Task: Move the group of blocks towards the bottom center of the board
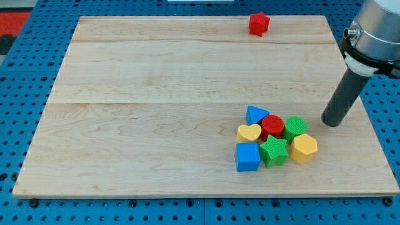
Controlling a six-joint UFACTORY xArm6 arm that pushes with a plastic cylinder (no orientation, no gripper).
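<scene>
Toward the view's bottom right, the group of blocks [273, 138] is clustered, so a leftward push is judged outstanding. No pincer is fitted; my tip [332, 122] is seen just right of the green block [295, 127].

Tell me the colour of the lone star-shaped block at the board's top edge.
Red. The star block shows clearly in the camera view, apart from the group.

Seven blocks [275, 137] in blue, red, green and yellow sit clustered, touching, at the board's lower right
</scene>
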